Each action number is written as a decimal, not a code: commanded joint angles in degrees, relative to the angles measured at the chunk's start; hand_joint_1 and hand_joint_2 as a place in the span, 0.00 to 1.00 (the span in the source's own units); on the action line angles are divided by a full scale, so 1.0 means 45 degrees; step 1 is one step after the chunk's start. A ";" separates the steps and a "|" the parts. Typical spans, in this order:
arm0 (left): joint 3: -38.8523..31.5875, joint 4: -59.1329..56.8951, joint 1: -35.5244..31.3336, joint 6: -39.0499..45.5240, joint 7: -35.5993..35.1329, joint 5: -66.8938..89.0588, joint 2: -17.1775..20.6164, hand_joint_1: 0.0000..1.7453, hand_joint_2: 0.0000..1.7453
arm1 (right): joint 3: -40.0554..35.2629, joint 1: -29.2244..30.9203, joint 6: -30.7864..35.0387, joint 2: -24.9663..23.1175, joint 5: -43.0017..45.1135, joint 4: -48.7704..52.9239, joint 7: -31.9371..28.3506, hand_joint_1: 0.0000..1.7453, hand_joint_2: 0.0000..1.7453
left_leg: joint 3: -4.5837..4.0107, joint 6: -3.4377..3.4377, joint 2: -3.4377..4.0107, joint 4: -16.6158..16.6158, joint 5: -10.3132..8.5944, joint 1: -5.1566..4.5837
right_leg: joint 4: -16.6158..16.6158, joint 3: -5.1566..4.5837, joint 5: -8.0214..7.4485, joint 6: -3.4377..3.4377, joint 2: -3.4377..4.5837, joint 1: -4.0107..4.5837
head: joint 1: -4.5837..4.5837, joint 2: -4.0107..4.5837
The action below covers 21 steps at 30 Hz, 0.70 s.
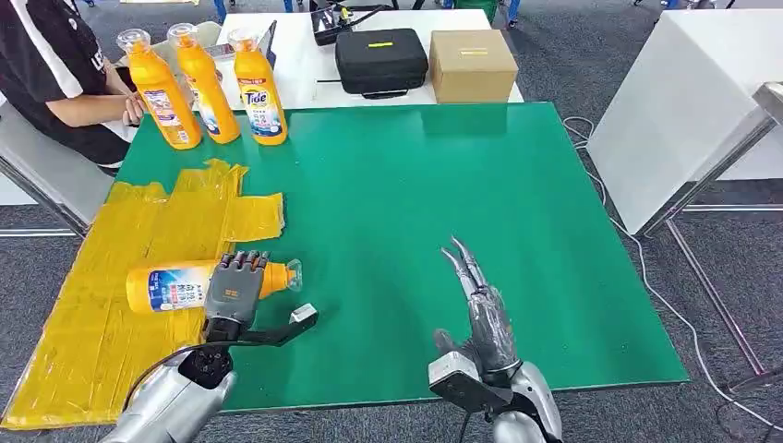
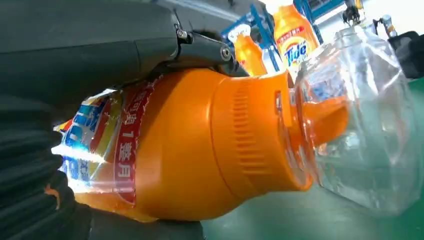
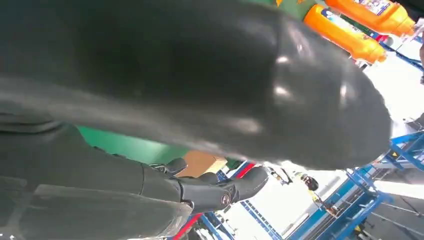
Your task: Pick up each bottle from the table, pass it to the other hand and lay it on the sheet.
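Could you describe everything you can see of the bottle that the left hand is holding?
The bottle is orange plastic with a clear, faceted cap over an orange spout and a ribbed orange collar. A blue, white and red label wraps its body. It lies on its side, cap pointing towards the table's middle, its base end over the yellow sheet and its neck over the green mat. The left hand grips it from above, fingers curled over the shoulder.
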<state>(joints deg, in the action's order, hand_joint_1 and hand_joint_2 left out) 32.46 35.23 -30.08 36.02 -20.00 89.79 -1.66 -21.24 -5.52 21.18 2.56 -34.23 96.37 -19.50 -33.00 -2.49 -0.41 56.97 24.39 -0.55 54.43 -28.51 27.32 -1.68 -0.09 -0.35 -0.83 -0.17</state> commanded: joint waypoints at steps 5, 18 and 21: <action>-0.1774 -0.0909 -0.0156 -0.0256 0.0373 0.0047 -0.0580 0.00 1.00 | -0.0221 -0.0018 -0.0314 -0.0404 -0.0252 -0.0381 0.0205 0.00 0.00 | 0.0018 0.0027 0.0012 -0.0006 0.0007 0.0009 | -0.0011 0.0021 0.0002 0.0008 0.0008 0.0008 | -0.0005 0.0000; -0.2546 -0.0578 0.0150 -0.0840 0.0940 0.0047 -0.0655 0.00 1.00 | 0.0198 -0.0065 -0.1370 -0.0779 -0.0106 -0.0188 0.0138 0.00 0.00 | 0.0030 0.0036 0.0022 -0.0010 0.0009 0.0007 | -0.0013 0.0030 0.0003 0.0011 0.0018 0.0006 | 0.0000 0.0000; -0.2497 -0.0100 0.0346 -0.0495 0.0815 0.0047 -0.0579 0.00 1.00 | 0.0368 -0.0133 -0.1560 -0.0940 -0.0121 -0.0127 0.0115 0.00 0.00 | 0.0038 0.0043 0.0019 -0.0011 0.0010 0.0011 | -0.0018 0.0040 0.0002 0.0012 0.0014 0.0010 | -0.0005 0.0000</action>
<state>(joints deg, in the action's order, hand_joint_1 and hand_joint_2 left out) 23.80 34.73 -29.35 33.03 -16.17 89.79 -4.11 -21.49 -6.45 15.80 -0.31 -35.01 96.41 -18.75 -32.97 -2.49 -0.42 56.96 24.39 -0.55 54.43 -28.47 27.32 -1.68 -0.09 -0.35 -0.85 -0.18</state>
